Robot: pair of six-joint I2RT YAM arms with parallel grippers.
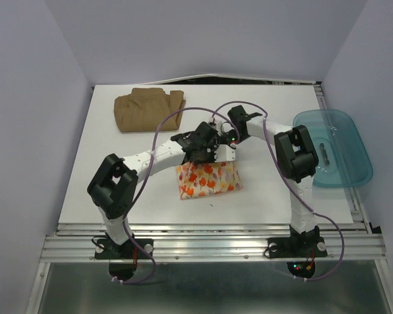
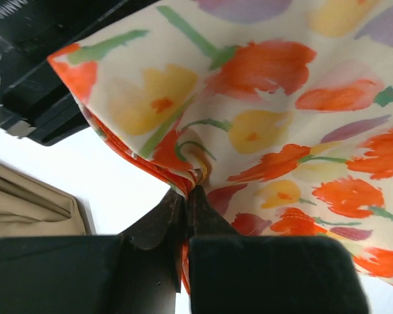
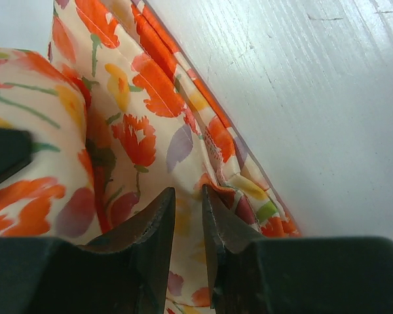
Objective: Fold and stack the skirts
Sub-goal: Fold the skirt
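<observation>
At desk (image 1: 118, 176) centre, the printed skirt (image 1: 208, 181) lay as a folded, roughly square packet, its far edge under both tools. The near part was flat on the white surface.

The left tool (image 2: 190, 193) was pressed together on a gathered fold of that skirt. The cloth fanned up and away from the tips, and white desk showed beneath its raised edge.

The right tool (image 3: 186, 196) sat at the same far edge, just beside the left one. Its fingers were nearly together with a thin slit between them, and a bunched hem lay against one fingertip. I could not tell whether it truly pinched the cloth or only rested against it. From the right wrist, layered folds ran away from the tips along the desk.

The tan skirt (image 1: 148, 110) lay folded at the far left of the desk, well apart from the printed skirt and both tools. One corner of it showed at lower left in the left wrist view.

The tub (image 1: 333, 156) sat at the right desk edge, apart from both skirts. The skirts were not stacked.
</observation>
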